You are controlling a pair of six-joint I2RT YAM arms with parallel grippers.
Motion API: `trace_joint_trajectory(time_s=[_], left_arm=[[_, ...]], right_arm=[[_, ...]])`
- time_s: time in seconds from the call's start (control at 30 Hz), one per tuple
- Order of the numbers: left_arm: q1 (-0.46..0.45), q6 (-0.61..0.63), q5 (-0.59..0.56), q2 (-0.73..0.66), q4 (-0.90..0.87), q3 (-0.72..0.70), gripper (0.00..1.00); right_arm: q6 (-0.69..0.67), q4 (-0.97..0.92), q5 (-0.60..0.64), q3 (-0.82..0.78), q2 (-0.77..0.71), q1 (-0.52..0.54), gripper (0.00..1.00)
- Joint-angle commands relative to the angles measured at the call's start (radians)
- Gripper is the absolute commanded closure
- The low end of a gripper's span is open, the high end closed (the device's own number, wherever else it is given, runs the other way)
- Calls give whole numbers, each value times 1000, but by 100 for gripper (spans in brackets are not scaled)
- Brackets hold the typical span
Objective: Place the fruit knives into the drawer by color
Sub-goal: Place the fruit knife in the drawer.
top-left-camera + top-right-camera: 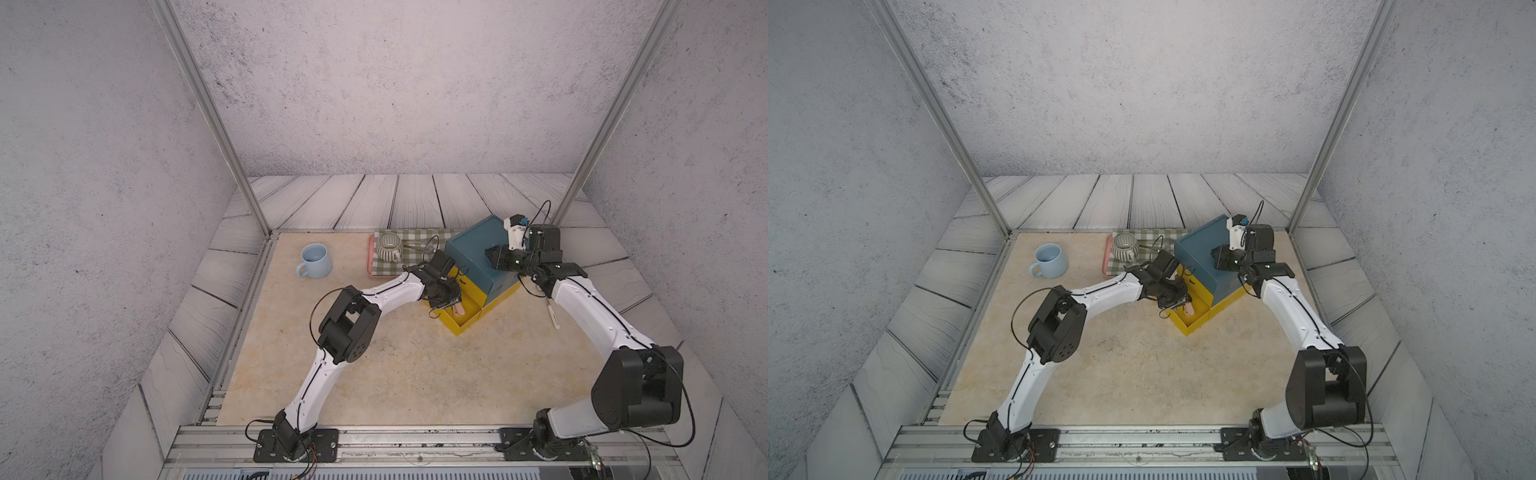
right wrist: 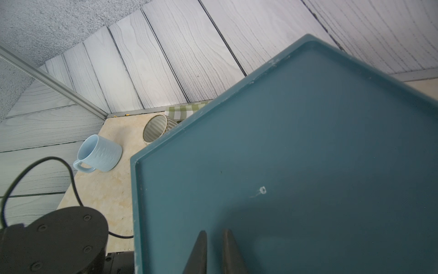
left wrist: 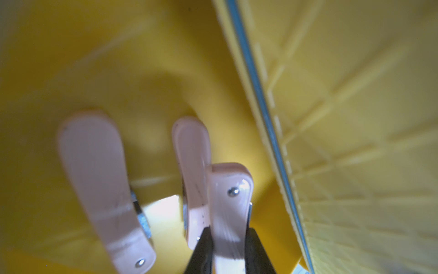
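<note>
Both top views look down from high in front; wrist cameras sit close (drawer chest (image 1: 478, 253) shared).

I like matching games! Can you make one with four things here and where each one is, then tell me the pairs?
Things:
1. pale blue ceramic mug
2. ribbed grey-green cup
3. salmon pink folded knife
4. thin white stick

Places:
A. between the left gripper's fingers
B. on the green checkered cloth
C. alone on the beige tabletop
D. beside the right arm

Pairs: 1-C, 2-B, 3-A, 4-D

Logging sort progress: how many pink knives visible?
3. Two pink knives lie in the open yellow drawer; a third is in the left tool. Others may be hidden.
</note>
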Motion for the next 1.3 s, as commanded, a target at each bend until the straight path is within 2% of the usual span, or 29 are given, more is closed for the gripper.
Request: trace_joint_trajectory(time_s=[0.0, 0.63, 0.9, 1.27], left_arm=[[-3, 4, 5, 31, -15, 16, 89], [-2, 6, 3, 35, -25, 28, 66], [-3, 11, -3, -4, -24, 28, 65], [-7, 93, -64, -190, -98, 11, 67]], right_arm=[[3, -459, 101, -137, 145, -1, 84], [2, -459, 101, -137, 141, -1, 84], [2, -460, 102, -135, 140, -2, 84], [4, -460, 108, -136, 135, -2, 84]])
